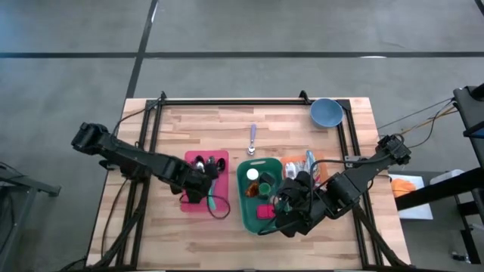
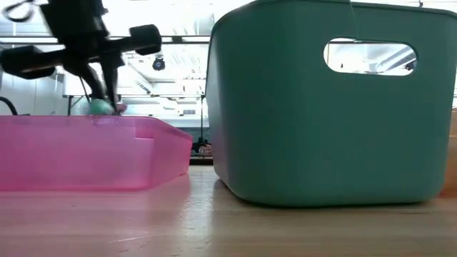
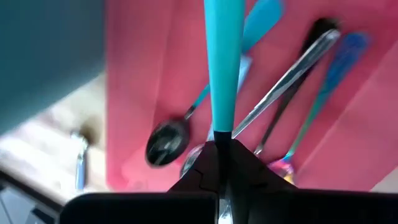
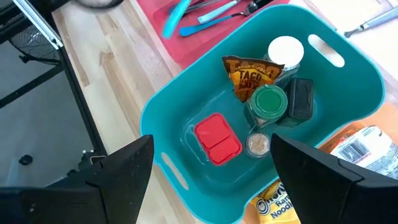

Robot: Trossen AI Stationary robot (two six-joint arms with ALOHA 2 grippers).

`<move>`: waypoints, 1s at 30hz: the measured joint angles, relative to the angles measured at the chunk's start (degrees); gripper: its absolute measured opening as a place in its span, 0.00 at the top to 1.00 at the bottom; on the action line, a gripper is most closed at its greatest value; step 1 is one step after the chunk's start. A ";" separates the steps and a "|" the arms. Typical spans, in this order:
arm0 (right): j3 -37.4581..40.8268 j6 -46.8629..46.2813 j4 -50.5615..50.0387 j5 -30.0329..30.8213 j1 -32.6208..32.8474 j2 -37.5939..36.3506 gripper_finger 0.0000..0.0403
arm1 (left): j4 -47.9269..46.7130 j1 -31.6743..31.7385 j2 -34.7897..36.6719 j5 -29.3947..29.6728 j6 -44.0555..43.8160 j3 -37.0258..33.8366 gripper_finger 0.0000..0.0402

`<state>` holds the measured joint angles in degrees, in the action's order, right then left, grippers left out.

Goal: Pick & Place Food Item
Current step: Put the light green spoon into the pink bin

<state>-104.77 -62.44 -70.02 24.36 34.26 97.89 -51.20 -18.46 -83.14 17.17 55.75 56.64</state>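
A teal bin [image 1: 249,204] stands at mid-table and holds food items: a red block [image 4: 217,140], a taco packet [image 4: 249,78], a green-lidded jar [image 4: 268,102] and a white-lidded jar [image 4: 286,50]. My right gripper [image 4: 211,142] hangs open above the bin [image 1: 291,211], touching nothing. Left of the bin lies a pink tray [image 1: 221,159] of spoons and other utensils. My left gripper [image 1: 203,187] is over that tray, shut on a teal-handled utensil [image 3: 224,56]. My left gripper pinches the teal handle near one end [image 3: 222,121] between its two shut fingers. The fingers point steeply down over the pink tray [image 3: 143,74], and the handle runs on straight past the fingertips. Its other end lies outside the wrist view.
Food packets [image 1: 299,162] lie in an orange tray beside the bin's right side, a noodle packet [image 4: 273,208] among them. A loose spoon [image 1: 252,140] lies beyond the bin, and a blue bowl [image 1: 325,112] sits at the far right corner. Black frame rails edge the table.
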 joint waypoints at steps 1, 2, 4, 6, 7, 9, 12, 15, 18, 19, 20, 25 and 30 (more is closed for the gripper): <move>0.00 -0.21 0.00 -0.21 -0.02 0.00 0.21 | 0.23 0.82 0.48 0.06 0.22 0.00 1.00; 0.00 -0.23 0.02 -0.29 -0.02 0.00 0.21 | 0.66 1.61 0.90 0.11 0.58 0.00 1.00; 0.00 -0.46 0.04 -0.35 -0.02 0.00 0.21 | 1.55 3.14 1.86 -0.18 1.84 0.00 1.00; 0.00 -1.04 0.07 -0.37 -0.02 0.00 0.21 | 2.18 4.60 2.60 -1.71 3.05 0.00 1.00; 0.00 -1.29 0.08 -0.37 -0.02 0.00 0.21 | 2.36 5.42 2.72 -3.15 3.75 0.00 1.00; 0.00 -1.88 0.09 -0.37 -0.02 0.00 0.21 | 2.38 6.63 2.74 -6.19 5.59 -0.21 1.00; 0.00 -2.12 0.14 -0.37 -0.13 0.00 0.21 | 5.71 7.62 2.72 -7.19 9.80 -2.29 1.00; 0.00 -2.14 0.36 -0.37 -0.36 0.00 0.21 | 9.67 8.61 2.67 -7.88 12.41 -4.52 1.00; 0.00 -2.14 0.37 -0.37 -0.81 0.00 0.21 | 13.40 10.05 2.34 -7.92 13.10 -6.56 1.00; 0.00 -2.14 0.35 -0.37 -1.09 0.00 0.21 | 13.88 10.46 2.28 -8.02 13.24 -7.19 1.00; 0.00 -2.14 0.35 -0.37 -1.31 0.00 0.21 | 14.79 10.81 1.99 -8.22 13.47 -7.70 1.00; 0.00 -2.12 0.83 -0.82 -2.12 0.00 0.21 | 18.68 11.50 -0.86 -9.68 15.96 -10.17 1.00; -0.02 -2.02 1.39 -2.06 -2.43 0.00 0.21 | 19.25 11.49 -4.57 -9.89 19.28 -11.39 1.00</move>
<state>-104.79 -64.46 -68.63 22.29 31.83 97.89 -31.95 -6.98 -87.71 7.28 75.02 45.26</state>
